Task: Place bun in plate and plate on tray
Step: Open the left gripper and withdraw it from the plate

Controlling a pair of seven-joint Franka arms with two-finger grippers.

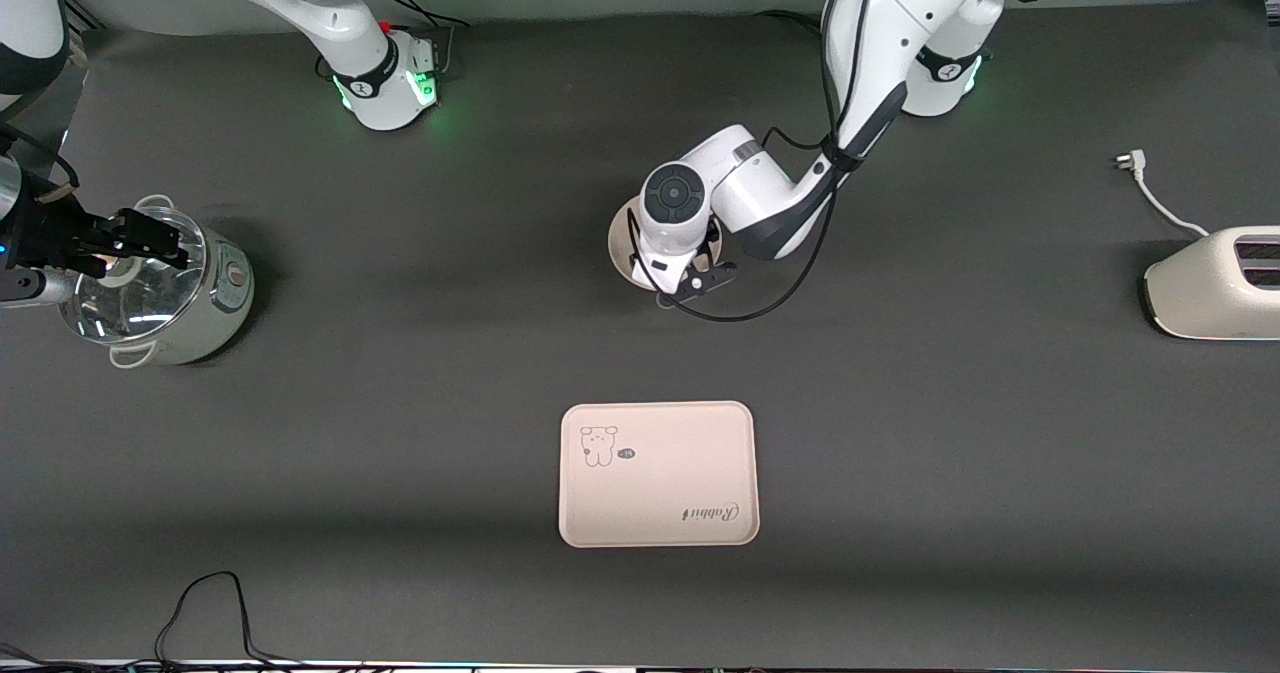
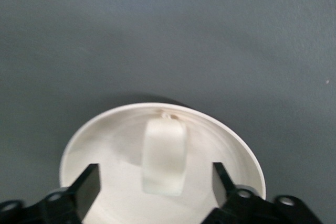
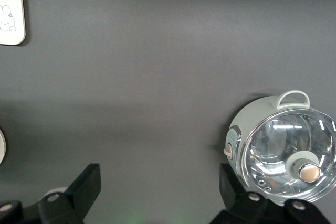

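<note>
The off-white bun (image 2: 164, 156) lies in the round cream plate (image 2: 105, 135), with one end near the rim. My left gripper (image 2: 156, 184) hovers just over it, open, its black fingers (image 2: 86, 182) apart on either side of the bun without touching it. From the front, the left hand (image 1: 690, 273) covers most of the plate (image 1: 618, 238) and hides the bun. The printed tray (image 1: 657, 473) lies bare, nearer to the front camera than the plate. My right gripper (image 1: 165, 238) waits open above the pot.
A pale green pot with a glass lid (image 1: 170, 288) stands at the right arm's end of the table. A cream toaster (image 1: 1215, 283) with its loose plug (image 1: 1130, 161) sits at the left arm's end. A black cable (image 1: 210, 603) lies along the front edge.
</note>
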